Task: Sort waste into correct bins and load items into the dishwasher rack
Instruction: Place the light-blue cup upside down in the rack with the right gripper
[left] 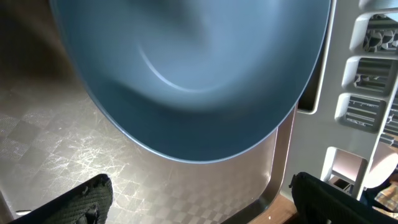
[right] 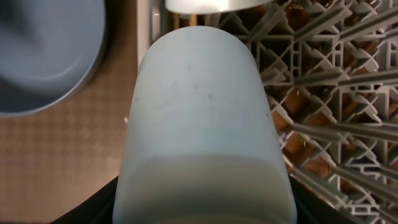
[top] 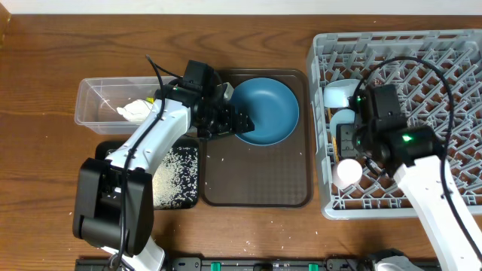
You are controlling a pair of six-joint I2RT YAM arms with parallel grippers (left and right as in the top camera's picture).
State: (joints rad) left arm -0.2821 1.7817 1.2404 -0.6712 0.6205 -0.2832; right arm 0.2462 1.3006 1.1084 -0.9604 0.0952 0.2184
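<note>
Rack loading: the right gripper clasps a seemingly light-blue cup over the dishwasher rack's left edge. The left gripper, released, likely grips the dark-blue plate next.

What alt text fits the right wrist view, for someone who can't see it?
A light-blue cup, held by the right gripper, fills the frame, with the grey dishwasher rack to its right. A blue plate sits at left on the brown tray.

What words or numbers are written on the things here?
None: no words, numbers or signs can be read in any view. The dark-blue round plate, the pale light-blue cup and the grey plastic peg rack all look plain.
</note>
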